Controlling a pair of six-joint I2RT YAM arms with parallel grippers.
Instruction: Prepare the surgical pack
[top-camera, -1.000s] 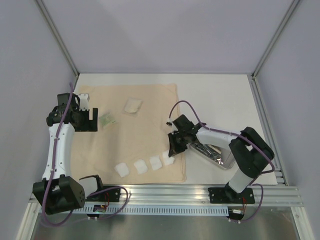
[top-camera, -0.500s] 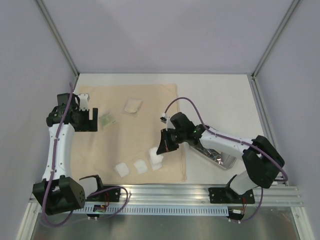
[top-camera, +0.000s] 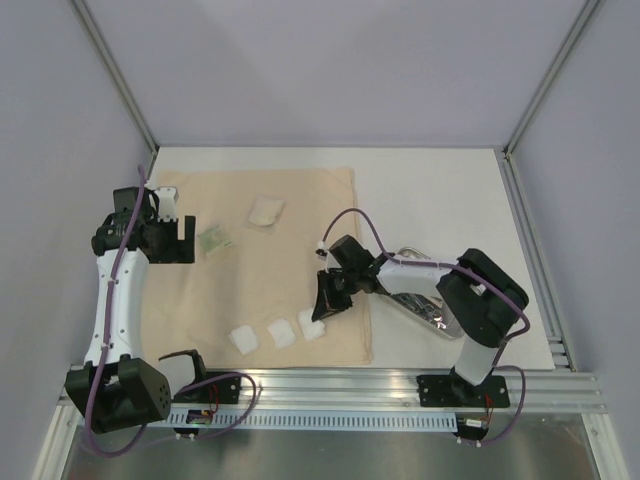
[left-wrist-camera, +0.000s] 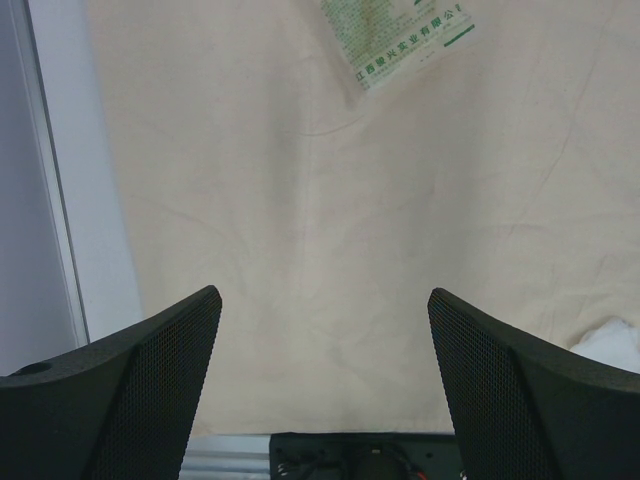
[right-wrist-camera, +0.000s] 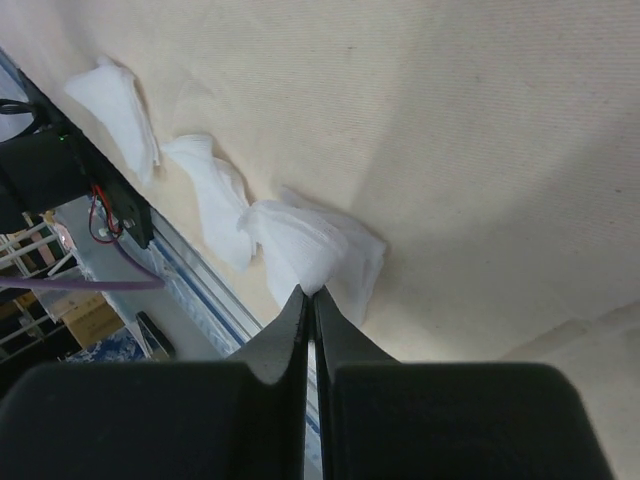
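Observation:
The beige cloth (top-camera: 260, 280) lies spread flat on the table. A row of white gauze squares (top-camera: 282, 333) lies along its near edge. My right gripper (top-camera: 322, 308) is shut on one gauze square (right-wrist-camera: 310, 250) and holds it on top of the rightmost square of the row (top-camera: 311, 327). In the right wrist view the right gripper (right-wrist-camera: 310, 292) pinches the gauze's top fold. The steel tray (top-camera: 452, 323), with metal instruments (top-camera: 420, 300) in it, stands to the right of the cloth. My left gripper (top-camera: 186, 240) hangs open and empty over the cloth's left part (left-wrist-camera: 330, 200).
A green printed packet (top-camera: 213, 240) lies on the cloth by the left gripper and also shows in the left wrist view (left-wrist-camera: 400, 35). A pale folded packet (top-camera: 266, 211) lies further back. An aluminium rail (top-camera: 330, 385) runs along the near edge.
My right gripper has carried the rightmost gauze square leftward from the cloth's right edge onto its neighbour in the row. The left arm has not moved.

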